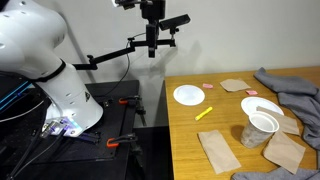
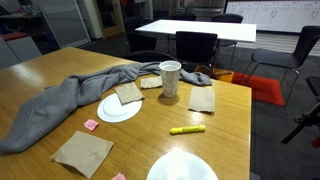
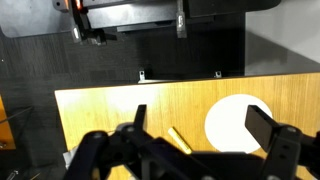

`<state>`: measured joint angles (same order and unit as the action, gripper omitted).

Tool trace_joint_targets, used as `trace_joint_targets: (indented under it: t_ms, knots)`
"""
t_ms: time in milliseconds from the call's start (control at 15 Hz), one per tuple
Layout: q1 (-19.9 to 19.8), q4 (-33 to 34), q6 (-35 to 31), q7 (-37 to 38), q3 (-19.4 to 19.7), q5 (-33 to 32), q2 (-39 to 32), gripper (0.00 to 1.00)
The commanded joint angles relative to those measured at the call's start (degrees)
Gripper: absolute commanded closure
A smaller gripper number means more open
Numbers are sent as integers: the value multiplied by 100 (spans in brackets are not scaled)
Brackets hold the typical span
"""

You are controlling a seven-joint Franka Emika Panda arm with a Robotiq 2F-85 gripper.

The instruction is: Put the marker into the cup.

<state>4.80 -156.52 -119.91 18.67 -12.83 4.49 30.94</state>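
We see the marker (image 3: pixel 180 137) lying diagonally on the tabletop (image 3: pixel 100 110), roughly between our spread jaws. We probably hang well above it.

Your wrist camera is looking down on the wooden table (image 3: pixel 100 110), its far edge running across the picture against a dark floor (image 3: pixel 40 60). Your gripper (image 3: pixel 200 120) is reaching in from the bottom, jaws standing wide apart. Between them the marker (image 3: pixel 180 138) is lying slanted on the wood, its lower end hiding behind the gripper body. Just beside it a round white plate (image 3: pixel 232 120) is sitting, partly covered by one finger.
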Motion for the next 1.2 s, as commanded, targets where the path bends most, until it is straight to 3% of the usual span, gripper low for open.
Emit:
trace_joint_targets:
  t_ms: [0, 267, 667, 1133]
  knots:
    - [-101, 298, -557, -984, 425, -378, -919, 0]
    - [-139, 579, -1350, -1774, 681, -882, -1838, 0]
    - [-222, 1068, -2454, -2094, 842, -1687, -3058, 0]
    - [-271, 1503, -3630, -2872, 984, -1609, -4229, 0]
